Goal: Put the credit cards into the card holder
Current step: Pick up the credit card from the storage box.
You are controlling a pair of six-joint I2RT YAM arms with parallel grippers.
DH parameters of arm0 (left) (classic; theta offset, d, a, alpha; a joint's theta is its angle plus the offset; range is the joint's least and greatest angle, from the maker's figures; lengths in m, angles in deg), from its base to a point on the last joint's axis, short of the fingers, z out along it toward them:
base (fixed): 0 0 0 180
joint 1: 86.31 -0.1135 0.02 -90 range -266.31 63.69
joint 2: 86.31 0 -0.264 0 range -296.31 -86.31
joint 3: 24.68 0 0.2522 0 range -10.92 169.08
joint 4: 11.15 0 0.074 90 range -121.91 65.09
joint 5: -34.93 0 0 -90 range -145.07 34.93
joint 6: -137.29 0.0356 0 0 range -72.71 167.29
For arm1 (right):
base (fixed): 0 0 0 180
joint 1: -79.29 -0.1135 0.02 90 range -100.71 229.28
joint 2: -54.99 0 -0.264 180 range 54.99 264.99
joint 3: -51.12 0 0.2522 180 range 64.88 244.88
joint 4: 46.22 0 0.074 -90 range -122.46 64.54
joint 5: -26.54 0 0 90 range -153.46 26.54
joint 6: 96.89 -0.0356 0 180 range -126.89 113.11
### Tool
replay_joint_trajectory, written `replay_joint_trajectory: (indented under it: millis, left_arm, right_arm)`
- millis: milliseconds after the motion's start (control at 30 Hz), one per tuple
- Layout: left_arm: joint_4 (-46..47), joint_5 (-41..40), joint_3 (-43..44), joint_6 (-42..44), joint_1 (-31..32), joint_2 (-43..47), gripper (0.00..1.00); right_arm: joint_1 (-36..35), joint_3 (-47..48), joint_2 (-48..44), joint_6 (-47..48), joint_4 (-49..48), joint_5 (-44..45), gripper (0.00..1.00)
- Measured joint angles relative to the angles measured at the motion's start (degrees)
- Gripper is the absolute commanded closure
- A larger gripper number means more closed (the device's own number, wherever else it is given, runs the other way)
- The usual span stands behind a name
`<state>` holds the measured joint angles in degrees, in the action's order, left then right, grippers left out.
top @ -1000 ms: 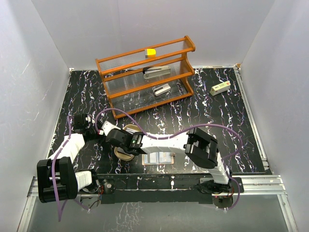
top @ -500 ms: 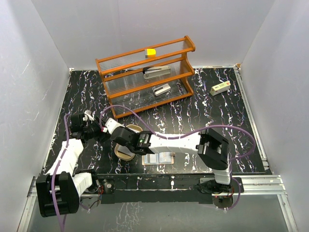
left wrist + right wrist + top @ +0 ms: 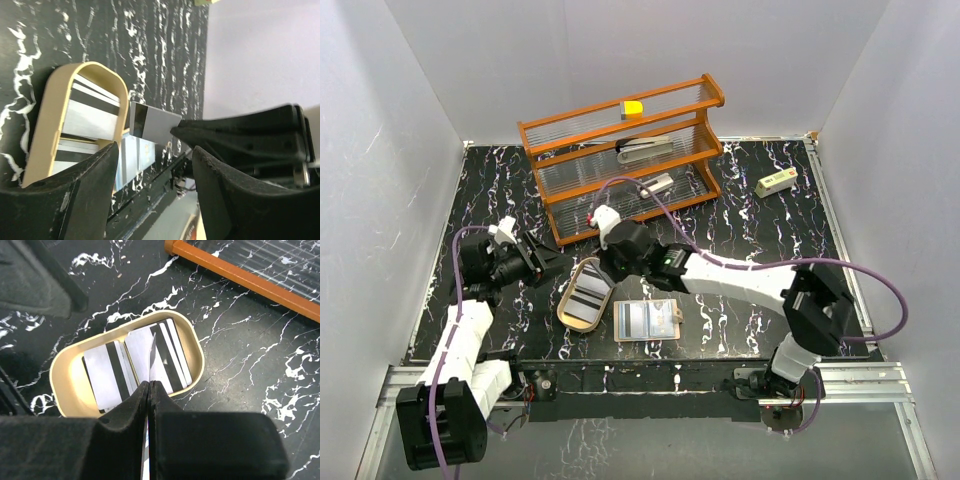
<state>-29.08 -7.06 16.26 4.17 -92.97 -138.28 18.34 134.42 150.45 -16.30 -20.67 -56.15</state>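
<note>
Tan oval tray (image 3: pixel 46 120) near the table's near edge still contains at least 2 credit cards (image 3: pixel 105 375); right gripper (image 3: pixel 149 385) pinches 1 more card (image 3: pixel 155 125) above it, left gripper (image 3: pixel 155 148) spread empty alongside.

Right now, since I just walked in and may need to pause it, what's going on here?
The right claw is shut on a credit card, held on edge over the tan oval tray, which still contains striped cards. The left claw hangs open beside the tray, gripping nothing. That card isn't in the card holder yet.
</note>
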Motion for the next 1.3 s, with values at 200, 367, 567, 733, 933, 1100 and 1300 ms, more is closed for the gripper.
replay_joint_trajectory:
  millis: [200, 367, 567, 733, 933, 1100, 1300]
  left_arm:
    - [10.12, 8.96, -3.56, -5.14, 0.0, -1.64, 0.36]
    - [19.67, 13.99, -5.75, -10.43, 0.0, -2.89, 0.35]
    - [27.04, 17.0, -7.56, -15.47, 0.02, -4.31, 0.34]
    - [31.87, 18.23, -8.68, -19.19, 0.11, -4.48, 0.37]
    - [42.23, 19.06, -11.1, -27.58, 0.55, -4.72, 0.7]
    - [48.92, 19.1, -12.22, -33.62, 1.25, -4.72, 0.99]
    - [52.0, 18.93, -12.28, -36.63, 1.53, -3.08, 1.0]
  right_arm:
    - [5.14, -5.7, -4.66, -8.61, -6.14, -10.58, 1.0]
    - [7.37, -9.77, -7.32, -17.92, -12.04, -15.85, 1.0]
    - [8.48, -11.32, -9.97, -25.9, -17.38, -17.42, 1.0]
    - [8.83, -13.42, -12.48, -30.47, -22.69, -18.03, 1.0]
    - [9.33, -14.16, -12.57, -34.38, -26.14, -19.71, 1.0]
    - [9.75, -15.06, -12.57, -36.22, -28.7, -20.79, 1.0]
    - [11.08, -16.9, -12.57, -37.75, -29.73, -21.16, 1.0]
